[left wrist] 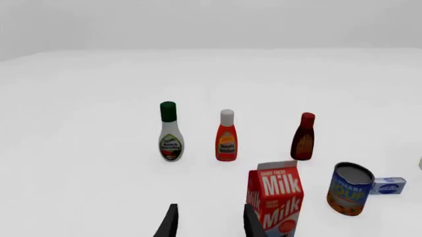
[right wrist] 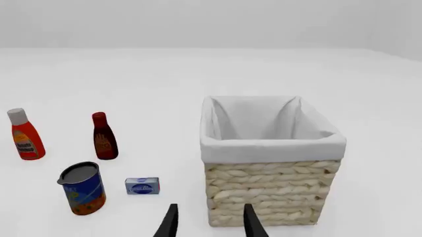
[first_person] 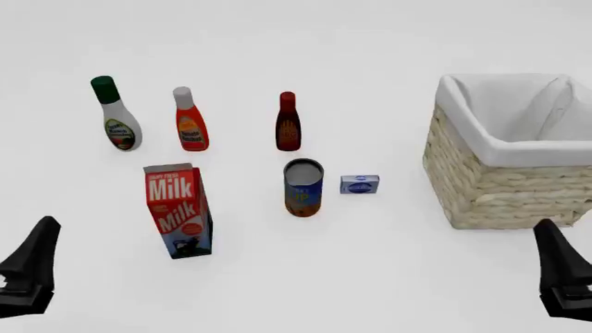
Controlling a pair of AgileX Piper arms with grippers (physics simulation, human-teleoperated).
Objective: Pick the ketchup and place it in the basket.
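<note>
We see the ketchup [first_person: 190, 121] standing upright on the white desk [first_person: 306, 277], in the far row of three bottles. To its left stands the white bottle with a green cap [first_person: 118, 115], and to its right, a little farther off, the dark-red bottle [first_person: 288, 123]; none of the three touch. Nearer to us, in front of the ketchup, a milk carton [first_person: 179, 211] stands upright, and to its right a blue soup can [first_person: 303, 188] with a small blue box [first_person: 359, 184] just beside it.

The basket [first_person: 481, 187] sits at the right side of the desk, well apart from the ketchup, with its white cloth lining folded over the rim. We can make out nothing inside it, though its floor is partly hidden in both views that show it.

The left gripper [left wrist: 207, 222] hangs low at the near left, its fingers spread with nothing between them; in its wrist view the milk carton shows just beyond one finger. The right gripper [right wrist: 209, 221] hangs at the near right, in front of the basket's woven wall, also spread and empty. Neither touches any object.
</note>
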